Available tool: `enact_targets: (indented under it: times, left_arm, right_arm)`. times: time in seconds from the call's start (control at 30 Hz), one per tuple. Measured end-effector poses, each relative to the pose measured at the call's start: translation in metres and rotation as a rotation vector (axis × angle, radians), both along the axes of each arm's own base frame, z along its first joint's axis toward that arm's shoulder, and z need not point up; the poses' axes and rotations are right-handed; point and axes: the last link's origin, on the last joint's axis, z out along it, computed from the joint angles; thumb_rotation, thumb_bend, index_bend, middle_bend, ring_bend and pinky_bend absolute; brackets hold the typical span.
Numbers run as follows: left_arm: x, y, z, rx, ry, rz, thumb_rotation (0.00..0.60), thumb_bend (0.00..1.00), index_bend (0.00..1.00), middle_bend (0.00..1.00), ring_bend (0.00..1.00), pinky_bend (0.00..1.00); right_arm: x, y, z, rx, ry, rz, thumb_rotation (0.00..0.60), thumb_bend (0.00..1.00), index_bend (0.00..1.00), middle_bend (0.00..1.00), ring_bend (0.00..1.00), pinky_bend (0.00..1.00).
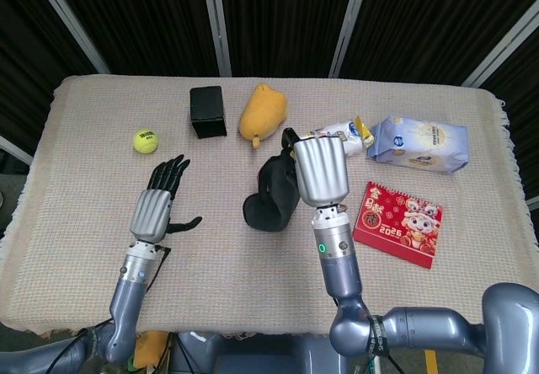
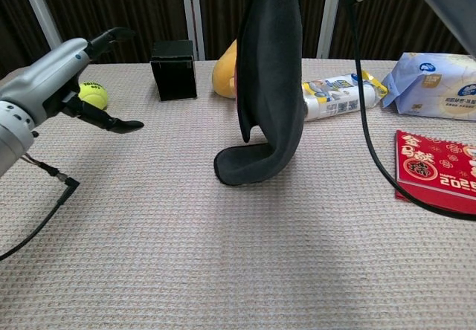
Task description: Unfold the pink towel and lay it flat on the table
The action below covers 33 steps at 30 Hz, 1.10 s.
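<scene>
hanging from the right hand [image 1: 319, 170], the towel [image 2: 269, 85] drapes down in a long fold with its lower end curled and resting on the table [image 2: 223, 256], near the middle of the cloth-covered top. (the task calls it pink, but in both views it reads dark, close to black; noting the mismatch and treating it as the task's thing.) right hand grips the top edge of the towel, raised above the table; the chest view cuts off the grip itself, and in the head view the back of the hand hides the fingers, so how they lie on the fabric cannot be told. left hand [image 1: 159, 207] holds nothing, fingers spread apart and thumb out to the side, hovering over the table well to the left of the towel, with clear table between them. judgement: the step in hand is the lift-and-open stage, with one edge held up and the towel not yet spread. the next move likely calls for the left hand to reach across to the hanging fabric, take a free corner or edge opposite the held one, then both hands to draw apart and lower the towel flat. risk: the curled lower end may fold under when lowered. around it stand a black box [image 1: 207, 111], a yellow plush [image 1: 262, 113], a tennis ball [image 1: 145, 141], a tube [image 2: 338, 96], a wipes pack [image 1: 418, 144] and a red calendar [image 1: 398, 223].
</scene>
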Motion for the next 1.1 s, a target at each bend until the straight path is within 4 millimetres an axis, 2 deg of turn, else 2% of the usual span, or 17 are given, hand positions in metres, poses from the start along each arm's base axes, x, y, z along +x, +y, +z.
enact_targets:
  times: [0.2, 0.47, 0.83, 1.1]
  left_arm:
    - [0.014, 0.014, -0.009, -0.003, -0.002, 0.015, 0.600, 0.08, 0.08, 0.00, 0.00, 0.00]
    - [0.018, 0.021, -0.015, -0.022, -0.013, 0.037, 0.600, 0.08, 0.09, 0.00, 0.00, 0.00]
    - [0.046, 0.030, -0.033, -0.066, -0.020, 0.026, 0.600, 0.08, 0.03, 0.00, 0.00, 0.00]
    - [0.061, 0.037, -0.047, -0.085, 0.005, 0.032, 0.600, 0.08, 0.02, 0.00, 0.00, 0.00]
  right_arm:
    - [0.001, 0.001, -0.003, 0.007, -0.005, -0.004, 0.600, 0.59, 0.70, 0.90, 0.98, 0.87]
    - [0.007, 0.000, -0.003, 0.008, -0.025, 0.012, 0.600, 0.59, 0.70, 0.90, 0.98, 0.87]
    - [0.005, -0.005, -0.005, 0.024, -0.037, -0.006, 0.600, 0.59, 0.70, 0.90, 0.98, 0.87]
    - [0.006, -0.004, -0.006, 0.033, -0.056, -0.012, 0.600, 0.59, 0.70, 0.90, 0.98, 0.87]
